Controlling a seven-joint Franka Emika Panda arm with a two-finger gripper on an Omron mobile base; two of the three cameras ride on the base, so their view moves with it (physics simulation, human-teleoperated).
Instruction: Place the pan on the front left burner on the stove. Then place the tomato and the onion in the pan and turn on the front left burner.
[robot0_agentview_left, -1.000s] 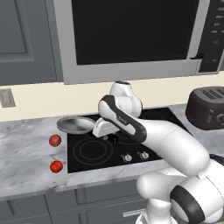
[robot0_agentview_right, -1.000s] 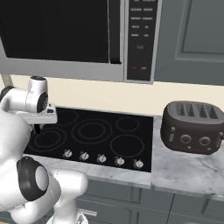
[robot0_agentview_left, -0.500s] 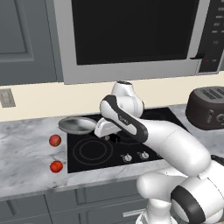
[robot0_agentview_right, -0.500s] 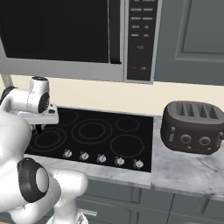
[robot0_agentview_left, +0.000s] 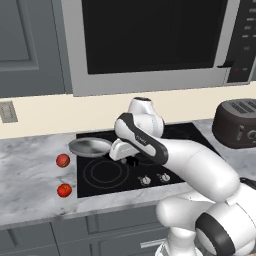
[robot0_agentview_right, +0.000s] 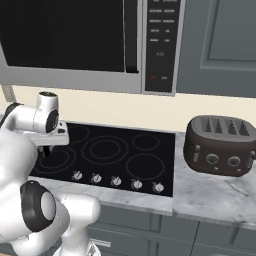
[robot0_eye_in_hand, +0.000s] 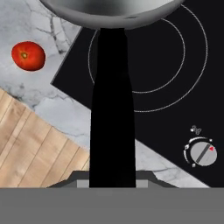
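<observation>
the two-finger gripper (robot0_agentview_left: 131, 161) is clamped shut on the long straight black handle of the round shallow silver-grey metal pan (robot0_agentview_left: 90, 147), which hangs lifted above the back left part of the flat glossy black glass stove (robot0_agentview_left: 165, 160), behind the wide ringed front left burner (robot0_agentview_left: 106, 174). on the grey marble counter (robot0_agentview_left: 30, 175) left of the stove sit the bright-red tomato (robot0_agentview_left: 64, 190) and, behind it, the duller pinkish-red onion (robot0_agentview_left: 62, 160).

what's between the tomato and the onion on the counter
Nothing: in the left base view only bare marble counter lies between the onion and the tomato, which sit apart, left of the stove.
</observation>
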